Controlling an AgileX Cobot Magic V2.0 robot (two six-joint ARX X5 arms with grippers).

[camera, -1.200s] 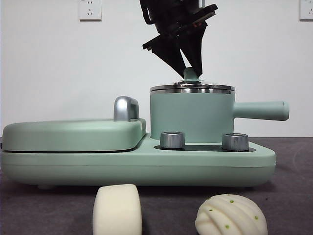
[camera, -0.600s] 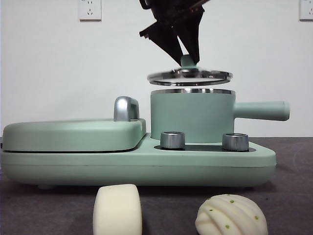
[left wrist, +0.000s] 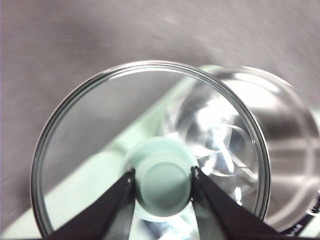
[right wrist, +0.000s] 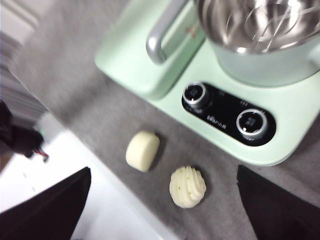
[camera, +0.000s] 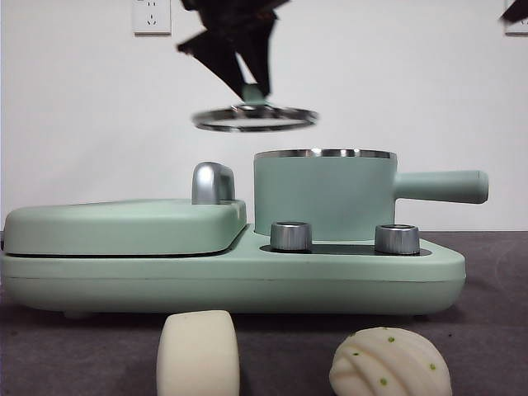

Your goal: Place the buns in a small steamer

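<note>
The small steamer [camera: 322,194] stands uncovered on the right of the mint-green cooker base, its handle pointing right. My left gripper [camera: 252,87] is shut on the green knob [left wrist: 164,180] of the glass lid [camera: 254,118] and holds it in the air, up and left of the pot. In the left wrist view the open steel pot [left wrist: 285,150] shows beneath the lid. Both buns lie on the grey cloth in front of the cooker: the smooth one [camera: 198,353] [right wrist: 142,150] and the pleated one with green dots [camera: 389,363] [right wrist: 187,186]. My right gripper [right wrist: 162,172] hangs open high above them.
The flat griddle lid [camera: 124,224] with its chrome handle [camera: 212,181] covers the left half of the cooker base [camera: 247,280]. Two steel dials [camera: 290,235] [camera: 397,238] sit in front of the pot. A black tip [camera: 516,10] shows at the top right corner.
The left gripper has lifted the lid off the steamer and carried it up and to the left. The pot now stands uncovered. The buns have not moved.
</note>
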